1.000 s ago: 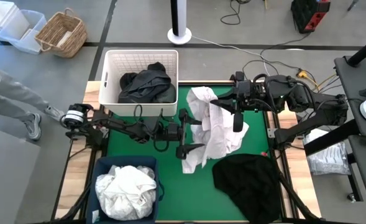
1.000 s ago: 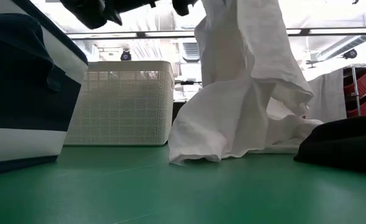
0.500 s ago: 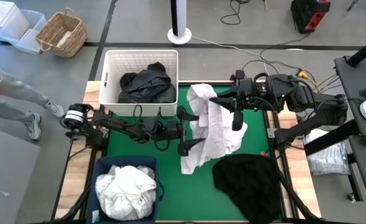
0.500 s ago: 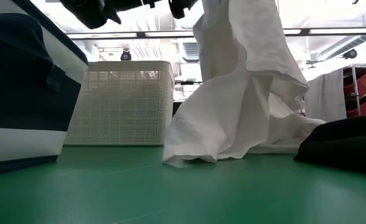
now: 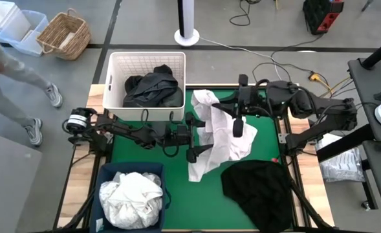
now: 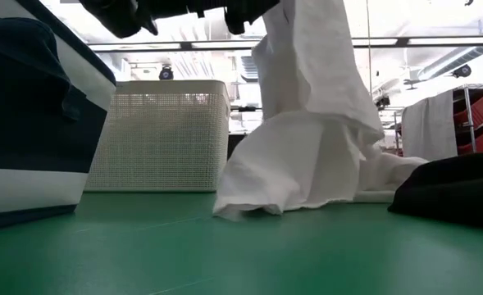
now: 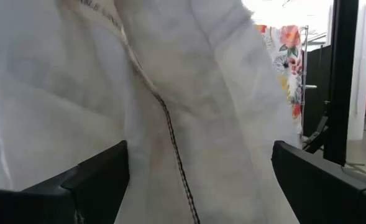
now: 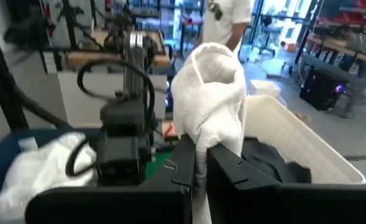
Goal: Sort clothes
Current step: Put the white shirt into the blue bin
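Green counter (image 5: 151,145) carrying a white lattice basket (image 5: 117,66) with dark garments (image 5: 153,87) inside, and a navy bin (image 5: 107,173) filled with white garments (image 5: 130,193). Black garment (image 5: 255,184) heaped at the counter's near right. White garment (image 5: 221,139) hoisted at centre, lower end trailing on the counter. Right end effector (image 8: 198,165) pressed together on a bunched fold of it. Left end effector (image 7: 195,180) spread wide, white cloth draped between its fingers.
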Motion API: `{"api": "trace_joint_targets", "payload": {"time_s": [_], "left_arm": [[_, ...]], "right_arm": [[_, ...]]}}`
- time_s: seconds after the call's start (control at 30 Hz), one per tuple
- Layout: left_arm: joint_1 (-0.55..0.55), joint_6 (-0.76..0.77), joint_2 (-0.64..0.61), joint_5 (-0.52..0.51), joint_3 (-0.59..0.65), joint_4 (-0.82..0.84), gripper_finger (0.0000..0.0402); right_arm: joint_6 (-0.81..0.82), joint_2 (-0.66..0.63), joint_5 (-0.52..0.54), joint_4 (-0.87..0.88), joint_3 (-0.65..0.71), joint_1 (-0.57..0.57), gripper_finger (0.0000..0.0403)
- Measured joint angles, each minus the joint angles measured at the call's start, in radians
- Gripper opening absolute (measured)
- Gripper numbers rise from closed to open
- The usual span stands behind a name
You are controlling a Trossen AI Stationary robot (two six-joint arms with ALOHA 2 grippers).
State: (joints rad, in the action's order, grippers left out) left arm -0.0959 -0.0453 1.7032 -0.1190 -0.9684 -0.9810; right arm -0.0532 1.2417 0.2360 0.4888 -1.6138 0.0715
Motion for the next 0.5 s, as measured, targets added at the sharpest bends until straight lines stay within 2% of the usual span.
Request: {"api": "trace_joint_targets", "payload": {"time_s": [0.17, 0.37, 0.5], "left_arm": [[0.000, 0.034, -0.013, -0.008, 0.000, 0.040, 0.0359], [0.000, 0.029, -0.066, -0.213, 0.000, 0.218, 0.0359], [-0.002, 0.026, -0.104, -0.224, 0.000, 0.334, 0.0359]], "right_arm": [[-0.007, -0.012, 0.027, 0.062, 0.000, 0.000, 0.0012], [-0.009, -0.021, 0.027, 0.118, 0.000, 0.000, 0.0012], [0.001, -0.022, 0.029, 0.150, 0.000, 0.000, 0.0012]]}}
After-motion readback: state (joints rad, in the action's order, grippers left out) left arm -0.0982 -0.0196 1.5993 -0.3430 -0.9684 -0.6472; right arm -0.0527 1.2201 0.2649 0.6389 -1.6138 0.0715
